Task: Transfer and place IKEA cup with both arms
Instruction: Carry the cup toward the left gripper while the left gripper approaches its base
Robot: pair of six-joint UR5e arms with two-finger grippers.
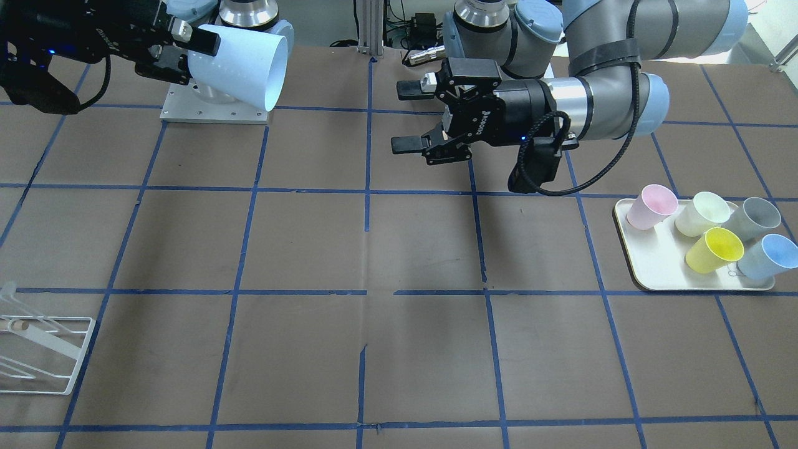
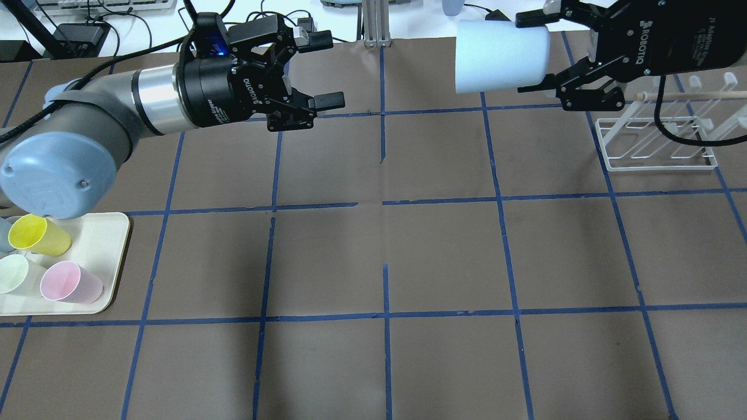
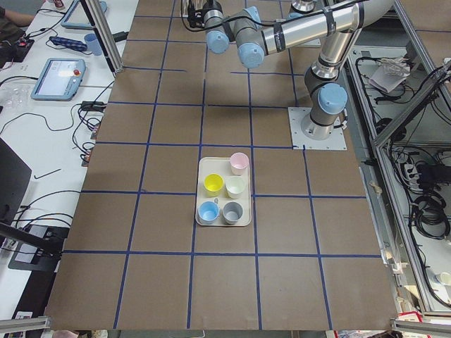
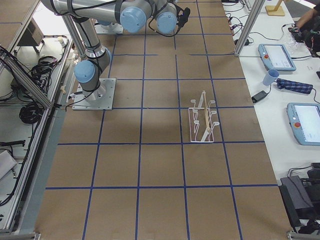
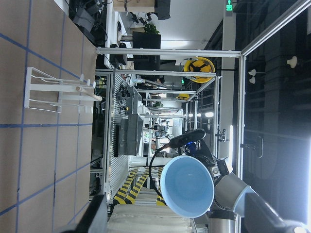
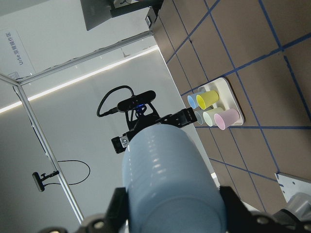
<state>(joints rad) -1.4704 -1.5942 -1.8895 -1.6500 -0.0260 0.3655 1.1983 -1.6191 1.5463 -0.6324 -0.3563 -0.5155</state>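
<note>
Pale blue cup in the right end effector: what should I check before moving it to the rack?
1. Pale sky-blue plastic tumbler clamped in right end effector: ok, held by its base end, lying horizontal.
2. Left end effector apart from tumbler: ok, open and empty.
3. White wire rack standing upright: ok.
4. Grip firm enough: cannot tell.
5. Cream tray at the opposite end of the table from the rack: ok.

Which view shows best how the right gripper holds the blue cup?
Overhead exterior: the right gripper clamps the IKEA cup sideways at its base end, both fingers visible. Front-facing shows likewise; right wrist only its wall; left wrist its mouth.
</note>
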